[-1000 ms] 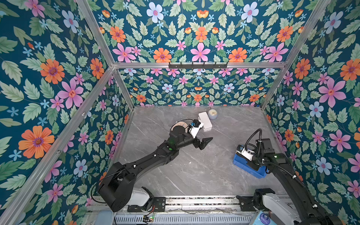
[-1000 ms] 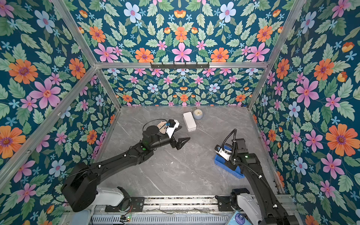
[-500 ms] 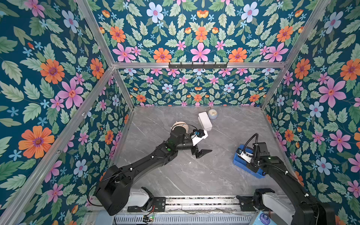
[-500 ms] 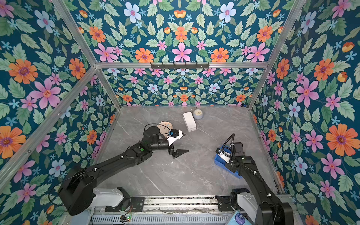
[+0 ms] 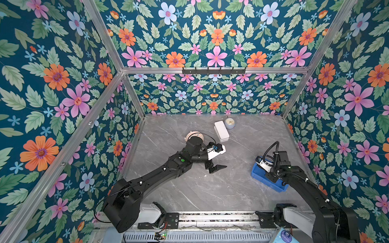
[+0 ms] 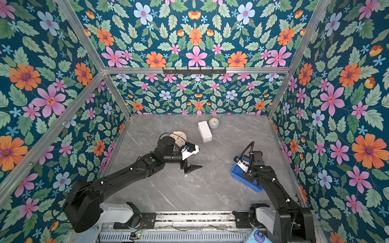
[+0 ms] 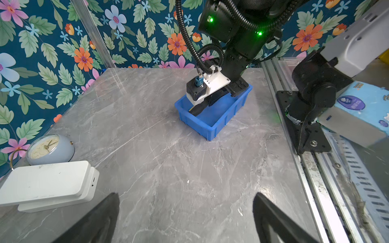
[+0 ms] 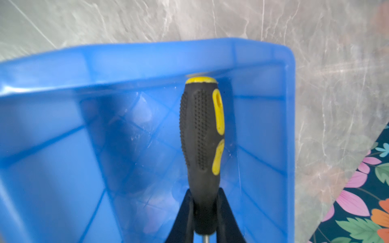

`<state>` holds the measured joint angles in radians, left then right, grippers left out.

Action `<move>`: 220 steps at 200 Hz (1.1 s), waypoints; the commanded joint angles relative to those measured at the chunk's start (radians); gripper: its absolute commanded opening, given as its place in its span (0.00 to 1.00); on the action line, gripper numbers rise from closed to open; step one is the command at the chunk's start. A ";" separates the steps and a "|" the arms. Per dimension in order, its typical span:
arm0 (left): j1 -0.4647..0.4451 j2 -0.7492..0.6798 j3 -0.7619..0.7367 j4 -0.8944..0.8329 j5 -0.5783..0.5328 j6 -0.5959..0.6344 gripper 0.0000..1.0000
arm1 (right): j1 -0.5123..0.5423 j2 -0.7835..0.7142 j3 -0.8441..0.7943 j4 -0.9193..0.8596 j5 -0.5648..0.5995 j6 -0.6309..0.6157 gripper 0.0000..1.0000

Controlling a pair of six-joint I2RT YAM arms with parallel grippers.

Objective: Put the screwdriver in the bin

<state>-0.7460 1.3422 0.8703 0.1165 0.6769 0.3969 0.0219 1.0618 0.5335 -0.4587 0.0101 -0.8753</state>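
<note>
The screwdriver (image 8: 200,130), with a black-and-yellow handle, lies inside the blue bin (image 8: 147,54). Its yellow end is against the bin's wall. My right gripper (image 8: 205,189) reaches down into the bin (image 7: 210,124), its fingers close on either side of the handle's narrow neck. Whether they still press on it does not show. In both top views the right wrist hides the screwdriver over the bin (image 5: 273,185) (image 6: 252,185). My left gripper (image 5: 216,168) (image 6: 192,168) hangs wide open over bare tabletop near the middle, with nothing between its fingers (image 7: 265,210).
A white box (image 5: 221,130) and a small round clock (image 5: 229,122) stand at the back. A pale round object (image 5: 194,135) sits partly under the left arm. Flowered walls close three sides. A metal rail (image 5: 210,218) runs along the front, with a tissue pack (image 7: 362,101) beyond it.
My left gripper has drawn back toward the front and dropped lower over the table, still open. The right arm has stayed over the bin with only a slight shift.
</note>
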 commanded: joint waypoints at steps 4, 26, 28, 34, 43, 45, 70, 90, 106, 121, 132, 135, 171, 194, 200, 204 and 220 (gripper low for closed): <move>0.000 0.002 -0.001 0.023 -0.009 -0.007 1.00 | 0.000 -0.023 0.005 -0.007 -0.030 -0.008 0.52; 0.002 0.006 -0.012 0.061 -0.019 -0.057 1.00 | 0.000 -0.061 0.014 -0.046 -0.046 -0.010 0.75; 0.003 0.007 -0.014 0.069 -0.020 -0.066 1.00 | 0.000 -0.065 0.015 -0.048 -0.048 -0.011 0.77; 0.004 0.010 -0.019 0.085 -0.022 -0.084 1.00 | 0.000 -0.078 0.017 -0.058 -0.058 -0.011 0.80; 0.004 0.015 -0.030 0.111 -0.027 -0.112 1.00 | 0.000 -0.097 0.019 -0.070 -0.080 -0.009 0.83; 0.005 0.014 -0.034 0.118 -0.030 -0.119 1.00 | 0.001 -0.101 0.020 -0.073 -0.086 -0.007 0.84; 0.022 0.009 -0.094 0.232 -0.075 -0.218 1.00 | 0.000 -0.154 0.042 -0.074 -0.179 0.064 0.88; 0.052 -0.010 -0.169 0.358 -0.123 -0.299 1.00 | 0.000 -0.182 0.057 -0.024 -0.288 0.153 0.94; 0.076 -0.025 -0.222 0.428 -0.178 -0.328 1.00 | 0.001 -0.190 0.046 0.057 -0.371 0.233 0.97; 0.111 -0.041 -0.265 0.474 -0.225 -0.365 1.00 | 0.000 -0.182 0.029 0.149 -0.415 0.329 0.99; 0.143 -0.057 -0.293 0.508 -0.259 -0.394 1.00 | 0.000 -0.174 0.012 0.226 -0.430 0.392 0.99; 0.153 -0.062 -0.310 0.515 -0.272 -0.400 1.00 | 0.000 -0.173 0.007 0.250 -0.432 0.410 0.99; 0.266 -0.151 -0.441 0.587 -0.490 -0.424 1.00 | -0.008 -0.125 -0.079 0.554 -0.419 0.628 0.99; 0.331 -0.217 -0.533 0.624 -0.675 -0.408 1.00 | -0.030 -0.074 -0.135 0.714 -0.390 0.740 0.99; 0.348 -0.229 -0.557 0.645 -0.723 -0.398 1.00 | -0.040 -0.058 -0.149 0.752 -0.373 0.767 0.99; 0.358 -0.234 -0.574 0.660 -0.753 -0.390 1.00 | -0.046 -0.047 -0.158 0.777 -0.365 0.781 0.99; 0.411 -0.245 -0.632 0.735 -0.846 -0.397 1.00 | -0.074 -0.001 -0.187 0.877 -0.339 0.835 0.99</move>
<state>-0.3878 1.1126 0.2935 0.7151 0.0597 0.0006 -0.0242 1.0145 0.3767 0.1738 -0.3801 -0.1902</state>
